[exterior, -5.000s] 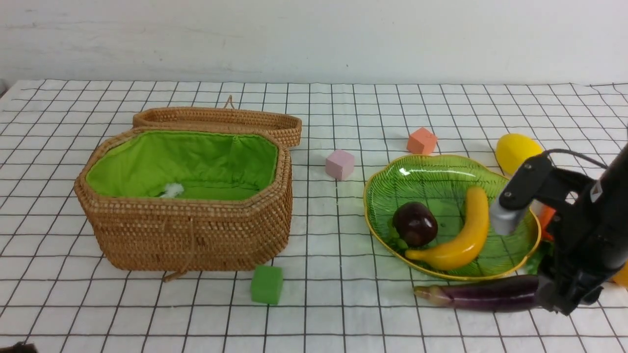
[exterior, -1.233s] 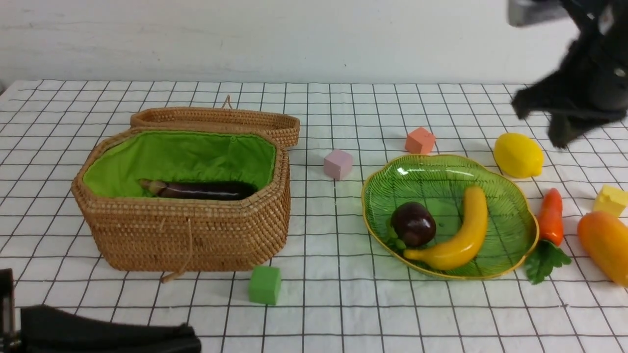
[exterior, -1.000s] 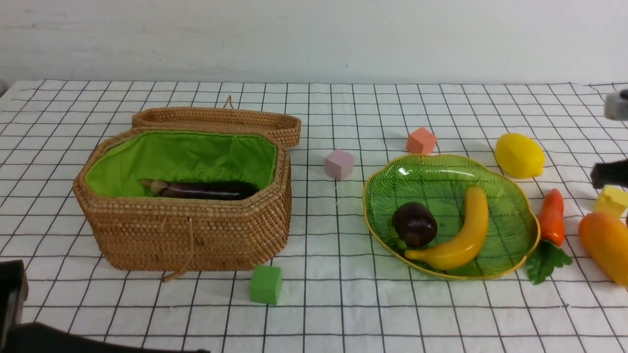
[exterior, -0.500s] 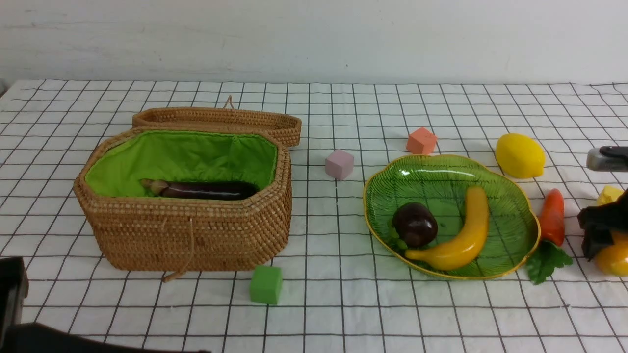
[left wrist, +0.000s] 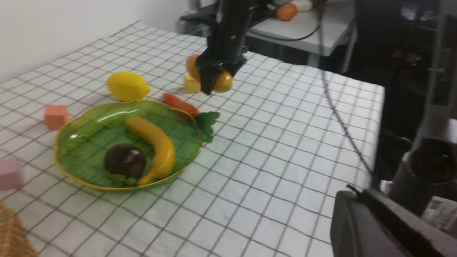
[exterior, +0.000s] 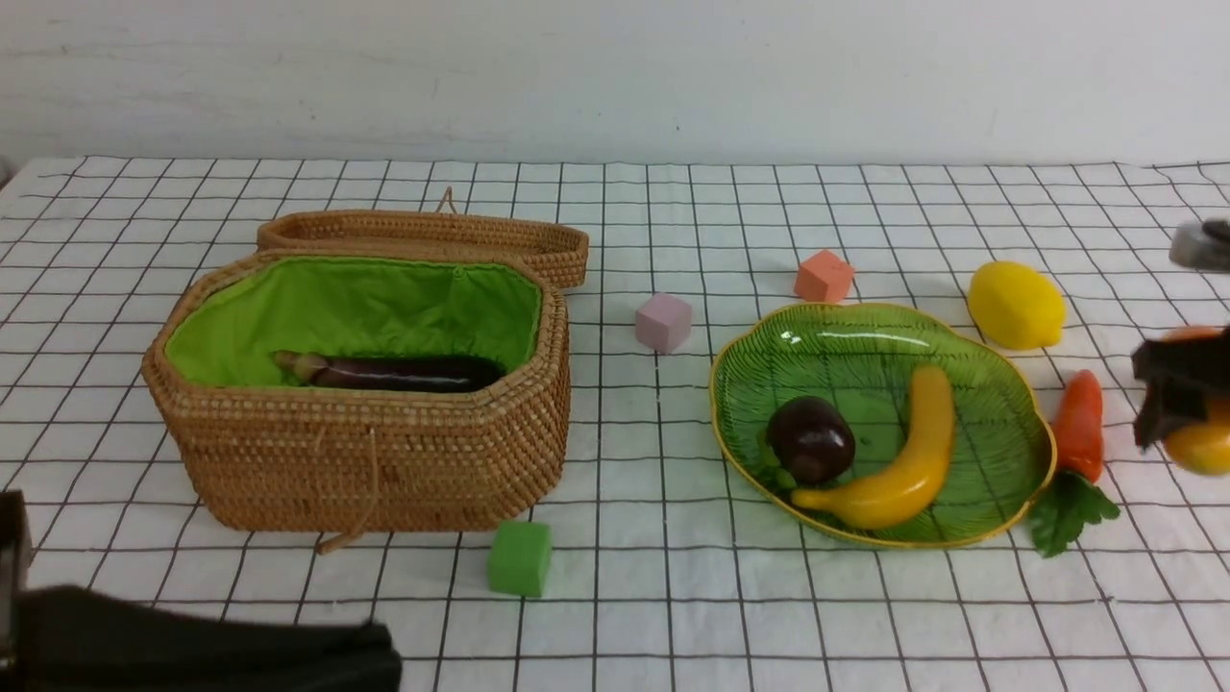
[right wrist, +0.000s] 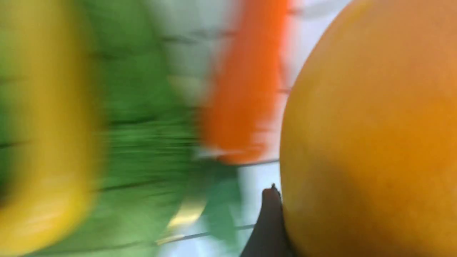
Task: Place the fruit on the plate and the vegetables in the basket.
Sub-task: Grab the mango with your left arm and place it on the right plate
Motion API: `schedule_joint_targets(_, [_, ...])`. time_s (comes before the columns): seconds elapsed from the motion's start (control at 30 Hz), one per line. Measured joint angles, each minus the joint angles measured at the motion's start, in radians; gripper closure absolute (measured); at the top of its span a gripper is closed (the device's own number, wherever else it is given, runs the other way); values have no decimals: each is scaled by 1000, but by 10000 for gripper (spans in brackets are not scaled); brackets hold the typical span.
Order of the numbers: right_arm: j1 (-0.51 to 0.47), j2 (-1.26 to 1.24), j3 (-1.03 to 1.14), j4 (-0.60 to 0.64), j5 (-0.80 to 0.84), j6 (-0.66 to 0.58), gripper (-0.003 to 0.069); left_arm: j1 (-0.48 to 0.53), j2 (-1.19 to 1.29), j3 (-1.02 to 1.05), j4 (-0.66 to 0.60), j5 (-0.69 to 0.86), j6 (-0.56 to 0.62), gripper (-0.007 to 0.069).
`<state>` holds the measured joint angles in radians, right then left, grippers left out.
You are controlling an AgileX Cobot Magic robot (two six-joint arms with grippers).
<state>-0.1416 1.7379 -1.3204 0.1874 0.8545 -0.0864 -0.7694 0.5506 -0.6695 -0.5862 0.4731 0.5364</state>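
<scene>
Gripping the mango across its middle, the right gripper is clamped on it at the far right edge of the front view. In the left wrist view the fruit hangs clear of the checked cloth, above the yellow cube.

The plate holds the banana and the mangosteen, close together. The lemon sits on the cloth behind the plate's right side, apart from the rim. The carrot lies on the cloth just beside the right rim, leaves toward the robot. The eggplant lies lengthwise inside the open basket, on the left.

The left gripper is held high at the near-left corner, jaws together, holding nothing. The right wrist view is blurred, with the mango against one dark finger.
</scene>
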Motion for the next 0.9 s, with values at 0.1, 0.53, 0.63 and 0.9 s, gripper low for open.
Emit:
schedule_joint_targets(0.1, [101,-44,-2,65,-34,-41,99,0,0,0,146,-41,-151,638])
schedule_joint_targets(0.53, [324,111,-1,102,-349,-58,21,0,0,0,287,14,-350,638])
schedule_joint_targets(0.63, [334,117,-1,102,-348,-58,-20,0,0,0,287,24,-352,638])
schedule_joint_targets(0.9, [300,14,-11,28,-191,-6,41,0,0,0,288,26,-352,638])
